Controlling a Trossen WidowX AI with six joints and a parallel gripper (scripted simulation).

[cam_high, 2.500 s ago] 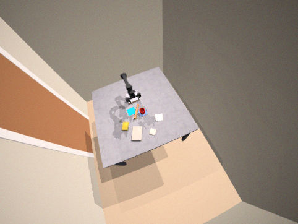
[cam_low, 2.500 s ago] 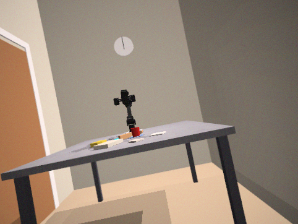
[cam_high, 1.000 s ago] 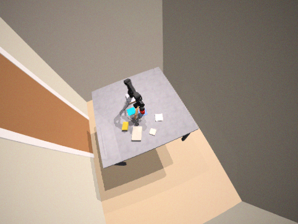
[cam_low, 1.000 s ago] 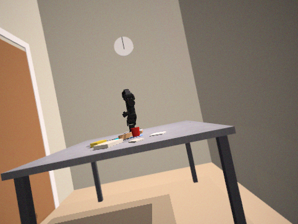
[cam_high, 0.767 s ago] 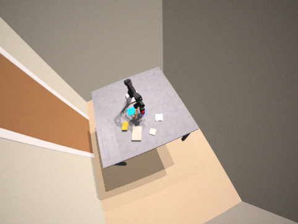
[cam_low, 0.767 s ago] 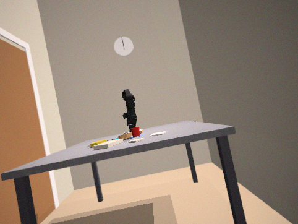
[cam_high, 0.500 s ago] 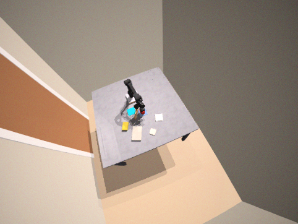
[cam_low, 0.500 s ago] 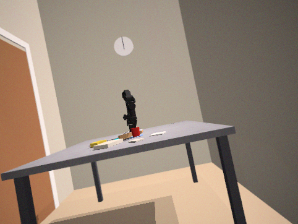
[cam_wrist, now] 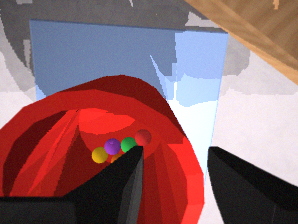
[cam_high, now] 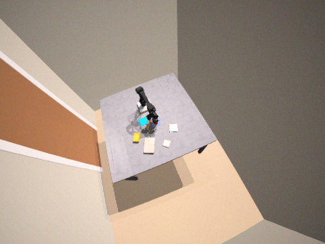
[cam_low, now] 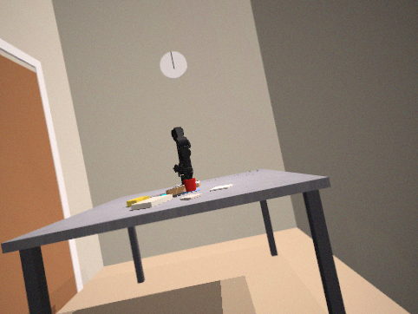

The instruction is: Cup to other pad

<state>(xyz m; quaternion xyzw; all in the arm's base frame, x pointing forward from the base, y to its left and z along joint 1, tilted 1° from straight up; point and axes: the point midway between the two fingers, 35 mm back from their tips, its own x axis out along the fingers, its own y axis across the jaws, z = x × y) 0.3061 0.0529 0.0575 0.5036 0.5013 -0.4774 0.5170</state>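
Observation:
The red cup [cam_high: 155, 123] [cam_low: 190, 185] [cam_wrist: 105, 122] stands upright on the blue pad [cam_low: 196, 190] [cam_wrist: 100, 45]. Several marbles [cam_wrist: 112, 146] lie inside it, with yellow, purple, green and red ones showing; the left finger hides part of them. The cyan pad [cam_high: 143, 120] lies to the left in the top view. My gripper [cam_wrist: 175, 155] is partly open at the cup's rim. In the wrist view the left finger is over the cup's mouth and the right finger is outside, with the cup's right wall between them. Contact with the wall does not show.
A wooden bar [cam_high: 148, 125] [cam_low: 175, 190] [cam_wrist: 260, 30] stands between the two pads, close beside the cup. A yellow block [cam_high: 136, 137] [cam_low: 138, 201], a cream block [cam_high: 149, 145] [cam_low: 152, 202] and two flat whitish tiles [cam_high: 173, 127] [cam_high: 166, 143] lie farther out on the grey table [cam_high: 189, 118].

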